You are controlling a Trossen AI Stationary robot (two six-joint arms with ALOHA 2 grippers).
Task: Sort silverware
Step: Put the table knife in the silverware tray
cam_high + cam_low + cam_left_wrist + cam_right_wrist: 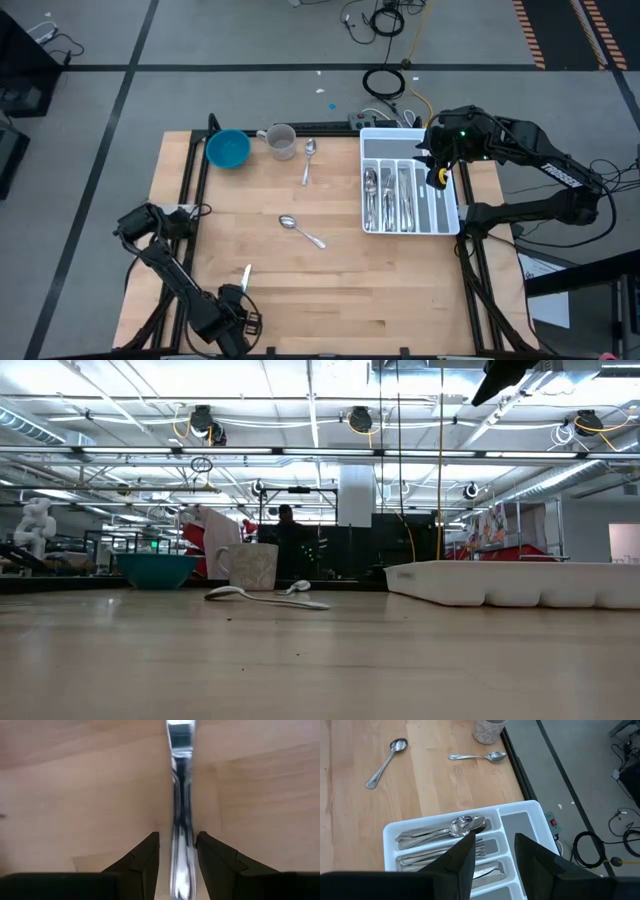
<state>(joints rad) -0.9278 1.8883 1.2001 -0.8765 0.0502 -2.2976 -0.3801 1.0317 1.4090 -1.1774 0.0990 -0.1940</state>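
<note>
- The left gripper (243, 296) sits near the desk's (330, 300) front edge, at about 7 o'clock from the desk's middle, and is parted around the handle of a knife (179, 810); in the left wrist view the piece runs straight out between the two fingers (145, 860), on the wood.
- The right gripper (492, 847) hangs over the white tray (450, 215), at about 1 to 2 o'clock from the desk's middle, its fingers parted and holding nothing.
- The tray's compartments hold sorted spoons (465, 824), with forks (479, 851) in the slot beside them.
- One loose spoon (301, 229) lies near the desk's middle.
- Another spoon (309, 160) lies at about 12 o'clock, just beside a grey cup (282, 141).
- A blue bowl (228, 149) stands at about 11 o'clock, next to the cup.
</note>
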